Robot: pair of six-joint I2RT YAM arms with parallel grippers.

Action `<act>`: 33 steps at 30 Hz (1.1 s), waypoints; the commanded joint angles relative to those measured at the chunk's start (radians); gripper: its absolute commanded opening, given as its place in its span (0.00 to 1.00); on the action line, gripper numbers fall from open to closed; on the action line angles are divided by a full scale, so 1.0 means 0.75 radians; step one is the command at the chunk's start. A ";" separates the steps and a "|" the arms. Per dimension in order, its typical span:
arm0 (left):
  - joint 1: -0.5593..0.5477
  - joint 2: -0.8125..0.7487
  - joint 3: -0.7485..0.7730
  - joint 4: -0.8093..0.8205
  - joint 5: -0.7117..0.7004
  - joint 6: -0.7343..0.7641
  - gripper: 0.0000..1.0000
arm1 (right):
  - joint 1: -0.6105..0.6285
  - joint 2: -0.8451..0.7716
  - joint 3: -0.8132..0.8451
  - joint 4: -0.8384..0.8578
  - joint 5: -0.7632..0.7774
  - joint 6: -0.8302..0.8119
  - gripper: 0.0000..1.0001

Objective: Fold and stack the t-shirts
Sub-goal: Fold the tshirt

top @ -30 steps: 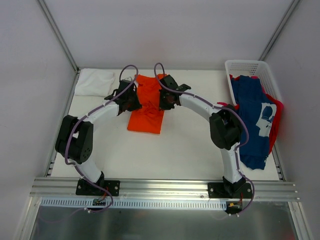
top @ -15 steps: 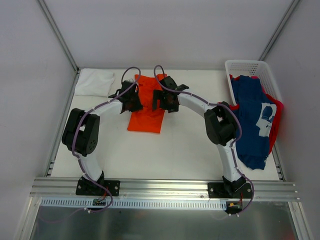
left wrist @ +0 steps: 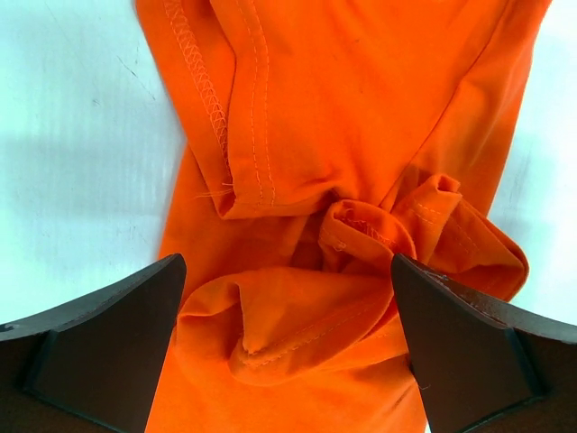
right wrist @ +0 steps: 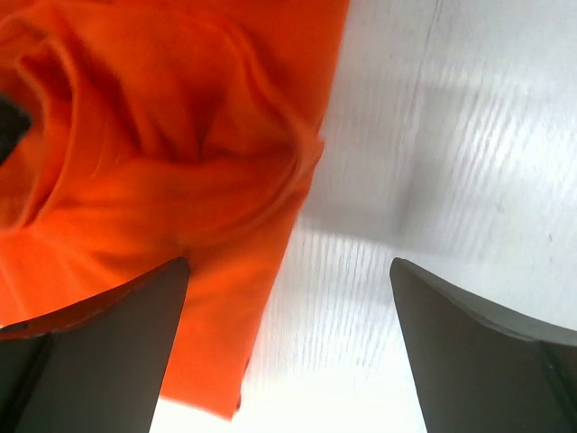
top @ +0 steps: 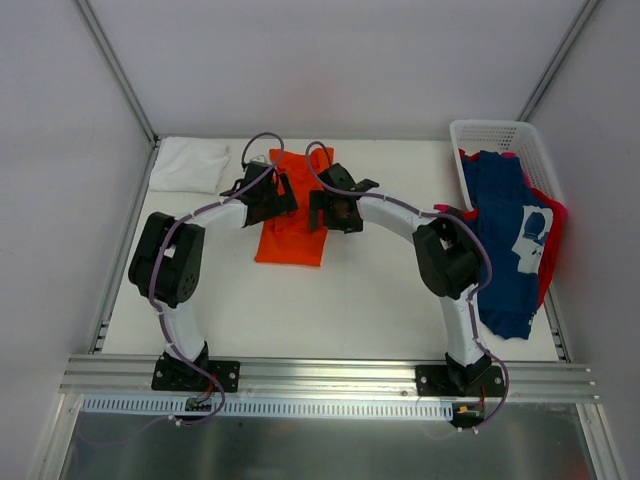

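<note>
A bright orange t-shirt (top: pixel 291 232) lies folded into a narrow strip at the middle of the table. My left gripper (top: pixel 274 194) hovers over its left edge, open. In the left wrist view, bunched orange folds (left wrist: pixel 297 316) lie loose below the wide-apart fingers (left wrist: pixel 99 352). My right gripper (top: pixel 323 209) is at the shirt's right edge, open, straddling the orange hem (right wrist: pixel 225 271) and bare table. A white t-shirt (top: pixel 188 165) lies folded at the back left. A navy t-shirt with white print (top: pixel 508 240) drapes over a pink-red one (top: pixel 555 215) at the right.
A white plastic lattice basket (top: pixel 497 134) stands at the back right, with the navy and pink-red shirts hanging from it onto the table. Grey walls close in the left, back and right sides. A metal rail (top: pixel 320 372) runs along the near edge.
Both grippers were shut on the orange shirt and now stand open, with the cloth let go. The left arm's elbow has swung toward the table's middle.
</note>
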 commanded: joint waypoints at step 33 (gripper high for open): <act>0.015 -1.485 -0.697 -0.354 -0.119 0.001 0.99 | 0.204 0.041 0.297 -0.033 -0.141 0.104 0.17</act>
